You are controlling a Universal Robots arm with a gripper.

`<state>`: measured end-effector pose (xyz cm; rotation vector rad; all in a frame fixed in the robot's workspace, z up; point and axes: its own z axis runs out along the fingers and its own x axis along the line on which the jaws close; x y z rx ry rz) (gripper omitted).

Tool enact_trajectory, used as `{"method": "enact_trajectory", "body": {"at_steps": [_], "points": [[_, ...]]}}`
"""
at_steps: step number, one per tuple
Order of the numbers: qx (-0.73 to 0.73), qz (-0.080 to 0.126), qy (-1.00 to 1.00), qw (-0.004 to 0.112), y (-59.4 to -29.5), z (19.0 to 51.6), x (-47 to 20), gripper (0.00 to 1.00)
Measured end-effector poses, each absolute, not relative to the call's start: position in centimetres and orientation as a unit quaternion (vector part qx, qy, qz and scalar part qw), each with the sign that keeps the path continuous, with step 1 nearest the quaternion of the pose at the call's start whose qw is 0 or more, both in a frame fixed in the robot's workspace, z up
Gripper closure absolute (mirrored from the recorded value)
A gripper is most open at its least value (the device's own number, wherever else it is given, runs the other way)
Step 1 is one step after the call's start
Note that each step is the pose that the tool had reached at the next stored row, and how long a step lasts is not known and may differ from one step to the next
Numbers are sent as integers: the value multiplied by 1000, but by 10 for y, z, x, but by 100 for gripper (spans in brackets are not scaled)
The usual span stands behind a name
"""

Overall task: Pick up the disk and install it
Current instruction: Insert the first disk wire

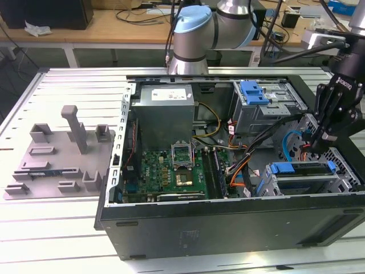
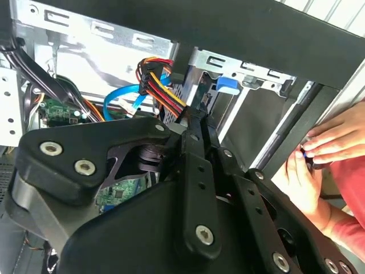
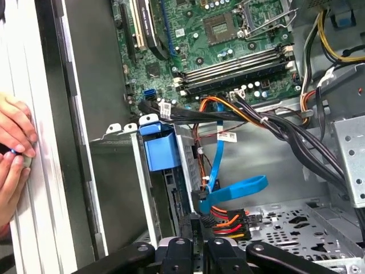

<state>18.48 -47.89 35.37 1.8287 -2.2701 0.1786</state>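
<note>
Disk (image 1: 301, 169) sits in drive cage (image 1: 347, 171), computer case (image 1: 228, 228) corner at exterior view's right. Hand (image 1: 315, 147) closed, just above it among cables (image 3: 228, 220). Person's hands (image 3: 12, 134) beside case. Slatted metal surface (image 1: 57, 240); grey fixture tray (image 1: 63, 165) beside case.

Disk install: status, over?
Gripper low inside the case, at the power cable plug. Disk looks seated in the drive cage. Person's hand beside the case.
</note>
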Motion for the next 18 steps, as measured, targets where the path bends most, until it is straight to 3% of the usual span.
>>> {"method": "enact_trajectory", "body": {"at_steps": [10, 18], "points": [[641, 64, -757, 108, -482, 354, 181, 84], [652, 52, -750, 95, -489, 354, 179, 84]]}}
